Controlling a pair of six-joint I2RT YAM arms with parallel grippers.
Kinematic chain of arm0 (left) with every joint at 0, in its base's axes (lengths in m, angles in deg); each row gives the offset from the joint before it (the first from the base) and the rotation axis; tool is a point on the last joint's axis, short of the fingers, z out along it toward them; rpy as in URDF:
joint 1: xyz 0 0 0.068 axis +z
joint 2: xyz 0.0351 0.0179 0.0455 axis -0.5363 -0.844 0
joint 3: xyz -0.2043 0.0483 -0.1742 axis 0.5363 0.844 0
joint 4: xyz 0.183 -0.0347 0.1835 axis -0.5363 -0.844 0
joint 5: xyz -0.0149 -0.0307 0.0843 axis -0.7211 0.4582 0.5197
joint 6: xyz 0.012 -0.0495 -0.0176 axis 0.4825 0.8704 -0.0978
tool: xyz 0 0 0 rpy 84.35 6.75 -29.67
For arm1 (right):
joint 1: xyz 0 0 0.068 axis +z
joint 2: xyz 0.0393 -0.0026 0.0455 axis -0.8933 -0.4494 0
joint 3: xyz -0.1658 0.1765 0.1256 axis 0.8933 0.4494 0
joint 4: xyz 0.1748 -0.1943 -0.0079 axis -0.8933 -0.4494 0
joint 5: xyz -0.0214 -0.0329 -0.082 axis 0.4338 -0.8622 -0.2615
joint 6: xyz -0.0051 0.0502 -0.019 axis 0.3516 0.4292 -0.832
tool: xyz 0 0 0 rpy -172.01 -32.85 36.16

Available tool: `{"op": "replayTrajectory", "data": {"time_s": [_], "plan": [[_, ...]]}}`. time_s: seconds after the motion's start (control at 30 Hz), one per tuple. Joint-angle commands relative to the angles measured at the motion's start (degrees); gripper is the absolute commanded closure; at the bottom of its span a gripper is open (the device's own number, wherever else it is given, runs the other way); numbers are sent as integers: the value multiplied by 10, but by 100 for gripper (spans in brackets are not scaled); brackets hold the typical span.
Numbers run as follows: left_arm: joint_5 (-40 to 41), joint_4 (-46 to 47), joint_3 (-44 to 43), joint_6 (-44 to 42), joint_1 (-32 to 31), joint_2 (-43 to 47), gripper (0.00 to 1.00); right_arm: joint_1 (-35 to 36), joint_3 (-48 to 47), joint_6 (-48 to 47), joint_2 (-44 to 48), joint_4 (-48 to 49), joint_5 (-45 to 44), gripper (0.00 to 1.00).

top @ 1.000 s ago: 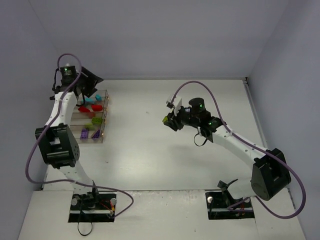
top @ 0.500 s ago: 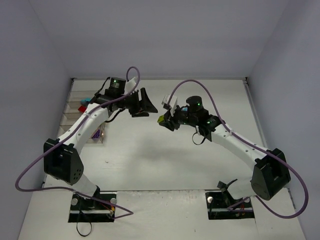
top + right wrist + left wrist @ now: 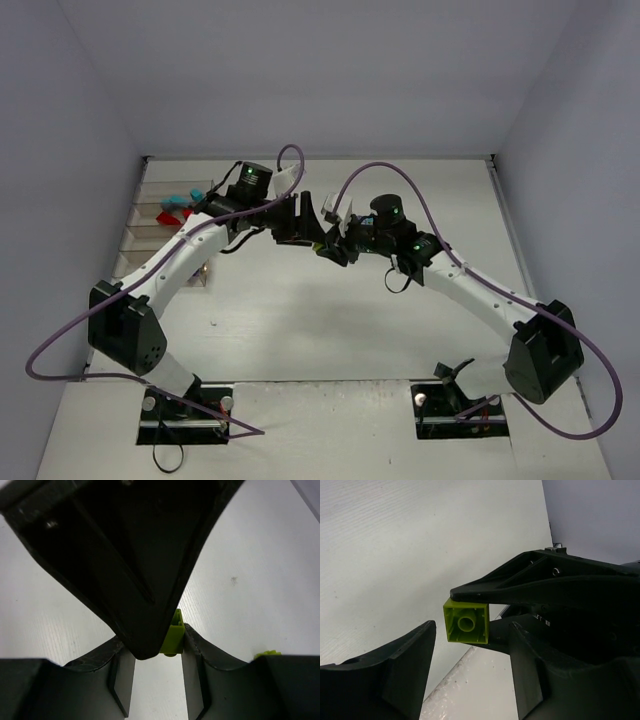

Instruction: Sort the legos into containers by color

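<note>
My right gripper (image 3: 327, 245) is shut on a lime green lego (image 3: 466, 623) and holds it in the air over the middle of the table. The right wrist view shows the lego edge-on (image 3: 173, 636) against the right finger. My left gripper (image 3: 306, 224) is open, with one jaw on each side of the lego and not touching it. One left finger (image 3: 145, 570) hides about a third of the right wrist view. The clear containers (image 3: 140, 215) stand at the far left, partly behind the left arm. A cyan lego (image 3: 186, 195) and a red lego (image 3: 170, 213) show in them.
A small lime green bit (image 3: 266, 654) shows at the edge of the right finger in the right wrist view; I cannot tell what it is. Walls close the table at the back and on both sides. Purple cables loop above both arms.
My left arm has swung from the containers to the table's middle, and its open jaws now flank the lime green lego. My right gripper has shifted slightly left with the lego.
</note>
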Motion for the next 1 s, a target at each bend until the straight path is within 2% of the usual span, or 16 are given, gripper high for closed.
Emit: {"op": "replayTrajectory", "data": {"time_s": [0.0,0.17,0.27,0.3,0.33,0.43,0.47,0.5,0.57,0.6,0.67,0.7,0.8,0.97], "plan": [[15,3,-20,-22,-11,26,47,9,-20,-3,33,31,12,93],[24,14,-20,-20,-17,22,53,12,-20,-2,38,30,13,92],[19,18,-20,-23,-24,22,65,13,-16,-2,43,31,11,92],[19,18,-20,-24,-24,22,70,13,-15,-2,44,31,11,91],[25,20,-18,-24,-25,26,86,13,-15,-2,45,31,7,91],[34,31,-5,-22,-26,36,100,13,-13,-2,48,31,-2,83],[37,28,-3,-22,-25,36,100,13,-12,-1,48,31,-4,79],[40,28,-2,-22,-25,38,100,13,-10,-1,49,31,-7,67],[44,28,1,-23,-24,40,100,12,-9,4,50,31,-21,54],[49,28,4,-24,-24,41,100,11,-7,5,50,31,-24,44],[54,27,6,-27,-22,40,100,11,-5,8,52,31,-32,36],[59,27,8,-28,-21,40,100,11,-1,12,54,31,-35,28],[66,26,9,-32,-12,42,100,9,8,23,58,31,-54,18],[83,26,17,-37,15,48,100,-10,22,60,56,31,-89,17]]}}
